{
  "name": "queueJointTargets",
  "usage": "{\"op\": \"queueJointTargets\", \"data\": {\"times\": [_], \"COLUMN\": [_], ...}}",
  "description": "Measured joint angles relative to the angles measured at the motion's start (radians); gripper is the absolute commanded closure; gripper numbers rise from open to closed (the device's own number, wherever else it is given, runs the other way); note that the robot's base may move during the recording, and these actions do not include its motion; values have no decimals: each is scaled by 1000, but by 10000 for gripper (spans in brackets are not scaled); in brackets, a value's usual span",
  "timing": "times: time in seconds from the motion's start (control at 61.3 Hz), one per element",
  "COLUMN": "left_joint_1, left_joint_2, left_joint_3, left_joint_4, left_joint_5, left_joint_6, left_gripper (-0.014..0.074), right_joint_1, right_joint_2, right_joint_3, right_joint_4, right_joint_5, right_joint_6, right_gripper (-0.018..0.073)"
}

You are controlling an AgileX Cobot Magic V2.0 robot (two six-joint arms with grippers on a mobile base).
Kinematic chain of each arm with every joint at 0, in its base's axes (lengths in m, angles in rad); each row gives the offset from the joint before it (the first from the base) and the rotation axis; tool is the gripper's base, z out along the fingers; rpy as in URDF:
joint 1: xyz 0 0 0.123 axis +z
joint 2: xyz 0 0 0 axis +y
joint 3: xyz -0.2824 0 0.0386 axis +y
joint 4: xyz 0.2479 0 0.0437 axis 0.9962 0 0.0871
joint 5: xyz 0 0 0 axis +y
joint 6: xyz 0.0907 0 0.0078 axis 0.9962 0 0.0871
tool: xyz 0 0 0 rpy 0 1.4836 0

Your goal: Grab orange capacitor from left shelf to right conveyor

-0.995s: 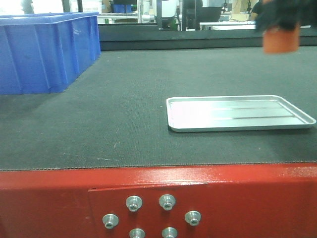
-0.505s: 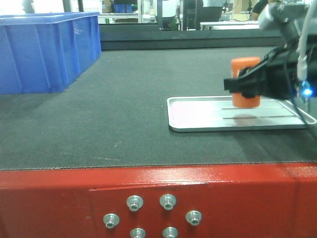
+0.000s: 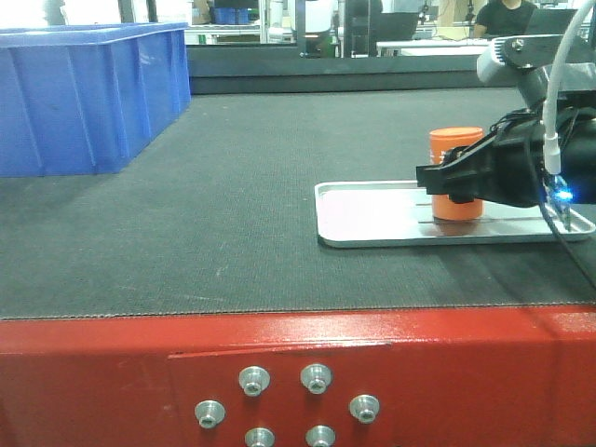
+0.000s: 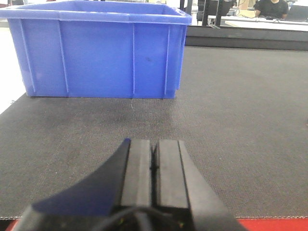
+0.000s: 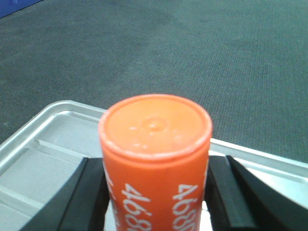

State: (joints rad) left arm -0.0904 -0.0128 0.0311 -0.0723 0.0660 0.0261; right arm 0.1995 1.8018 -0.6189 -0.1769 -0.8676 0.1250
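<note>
The orange capacitor stands upright in the right pincer, black fingers clamped on both sides of the can. Its base is at or just above the silver tray on the right conveyor — contact cannot be confirmed. A clean release likely means lowering until the base sits flat, then spreading both fingers evenly so the can does not tip. The left pincer hangs pressed together, empty, near a blue bin.

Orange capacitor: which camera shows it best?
The right wrist view: the orange capacitor fills the picture, flat top and white digits clear. The front view shows it small, at the tray, partly hidden by the right gripper. The left wrist view misses it.
</note>
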Motion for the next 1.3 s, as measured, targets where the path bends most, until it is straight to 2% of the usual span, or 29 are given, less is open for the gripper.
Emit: {"op": "queueJointTargets", "data": {"times": [0.033,0.065,0.13,0.277,0.538,0.864,0.929,1.011,1.255,1.304], "left_joint_1": [0,0,0,0,0,0,0,0,0,0], "left_joint_2": [0,0,0,0,0,0,0,0,0,0], "left_joint_3": [0,0,0,0,0,0,0,0,0,0], "left_joint_4": [0,0,0,0,0,0,0,0,0,0], "left_joint_5": [0,0,0,0,0,0,0,0,0,0], "left_joint_6": [0,0,0,0,0,0,0,0,0,0], "left_gripper": [723,723,723,723,723,723,723,723,723,723], "right_joint_1": [0,0,0,0,0,0,0,0,-2,-2], "right_joint_2": [0,0,0,-44,-322,-789,-877,-977,-1241,-1288], "right_joint_3": [0,0,0,0,0,6,6,6,6,6], "right_joint_4": [0,0,0,0,0,0,0,0,2,2], "right_joint_5": [0,0,10,80,291,713,820,942,1255,1300], "right_joint_6": [0,0,0,0,4,133,138,142,142,142], "right_gripper": [-58,-88,-62,-64,-62,-60,-20,77,491,504]}}
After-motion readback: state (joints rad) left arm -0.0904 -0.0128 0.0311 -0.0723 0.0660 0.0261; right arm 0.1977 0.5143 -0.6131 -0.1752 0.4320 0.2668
